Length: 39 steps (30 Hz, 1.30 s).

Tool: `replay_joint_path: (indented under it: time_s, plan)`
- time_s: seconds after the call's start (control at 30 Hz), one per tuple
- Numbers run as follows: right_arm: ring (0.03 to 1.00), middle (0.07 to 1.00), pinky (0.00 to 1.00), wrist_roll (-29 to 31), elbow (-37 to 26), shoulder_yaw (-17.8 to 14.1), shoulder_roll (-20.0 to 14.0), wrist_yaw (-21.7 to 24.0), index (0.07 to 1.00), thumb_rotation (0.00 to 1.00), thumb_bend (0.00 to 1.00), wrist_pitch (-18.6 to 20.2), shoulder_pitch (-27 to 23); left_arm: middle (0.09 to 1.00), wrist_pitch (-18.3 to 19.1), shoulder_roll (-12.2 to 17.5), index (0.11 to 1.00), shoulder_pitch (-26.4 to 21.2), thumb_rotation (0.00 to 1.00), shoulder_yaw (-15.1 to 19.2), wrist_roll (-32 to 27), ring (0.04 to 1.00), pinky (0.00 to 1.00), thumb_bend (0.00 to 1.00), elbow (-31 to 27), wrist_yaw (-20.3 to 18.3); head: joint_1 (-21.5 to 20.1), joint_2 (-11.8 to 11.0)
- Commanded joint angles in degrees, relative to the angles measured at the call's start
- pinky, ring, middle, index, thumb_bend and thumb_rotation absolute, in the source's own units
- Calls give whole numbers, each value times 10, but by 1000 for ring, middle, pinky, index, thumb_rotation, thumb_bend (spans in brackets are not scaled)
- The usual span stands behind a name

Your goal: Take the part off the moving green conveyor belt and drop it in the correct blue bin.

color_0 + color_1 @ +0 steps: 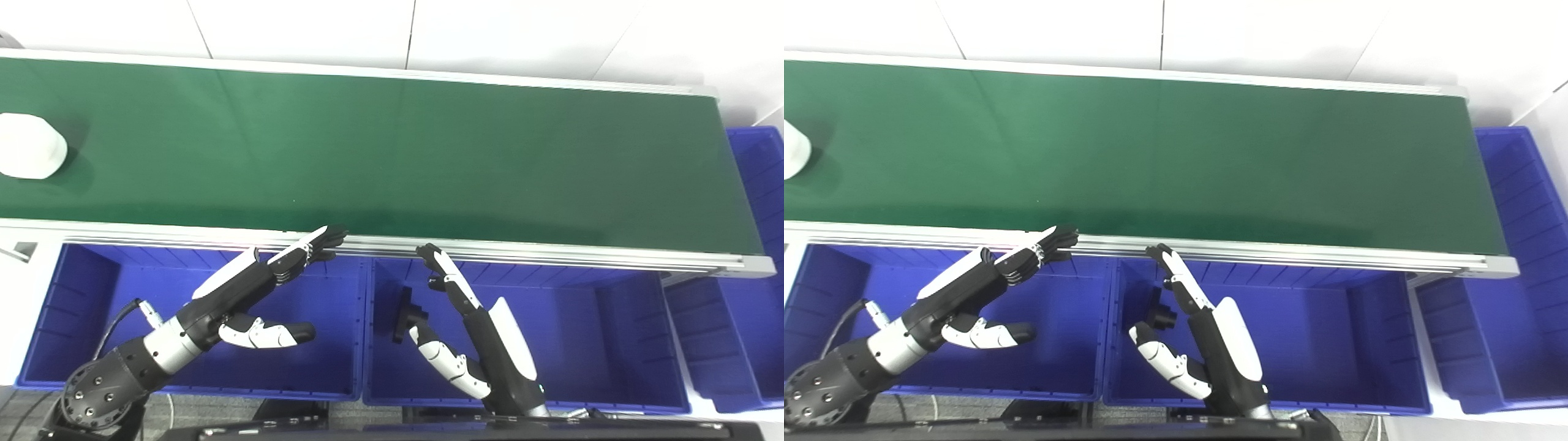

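Part (pixel 27 147) at far left of belt (pixel 392 159); both hands empty, waiting.

White part sits on the green belt, cut by the frame's left edge, well apart from both hands; left hand (pixel 257 294) open, fingers spread, fingertips near the belt's near rail above the left bin (pixel 61 318); right hand (pixel 465 331) open, holding nothing, above the middle bin (pixel 612 331). Risks, as judgement: belt moving, so a late or mistimed reach could miss the part or knock it off the edge; rounded shape may slip in a loose grasp; wrong bin possible. Left bin shows nothing inside; middle bin holds a black piece (pixel 409 312); right bin (pixel 753 257) only partly seen.
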Motion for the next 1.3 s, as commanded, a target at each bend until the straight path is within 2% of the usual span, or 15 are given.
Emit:
replay_joint_path:
  time_s: [0.0, 0.23, 0.4, 1.27]
  plan:
    - [933, 974, 847, 6, -15, 1, 1, -3, 946, 852, 359, -27, 4, 1000, -16, 1, 999, -4, 533, 1, -5, 988, 943, 411, -6, 3, 1, 1]
    - [933, 975, 845, 6, -17, 0, 1, -2, 946, 854, 354, -24, 4, 1000, -16, 0, 1000, -2, 529, 0, -4, 988, 947, 405, -7, 5, 2, 1]
    - [933, 974, 844, 4, -17, 1, 2, -3, 947, 862, 353, -26, 3, 1000, -19, -1, 1000, -1, 585, 0, 0, 989, 949, 412, -7, 6, 1, 0]
    - [938, 976, 849, 3, -15, 1, 1, -5, 948, 874, 345, -31, 9, 1000, -19, -2, 1000, 10, 588, 2, 7, 995, 964, 386, -15, 12, 8, 6]
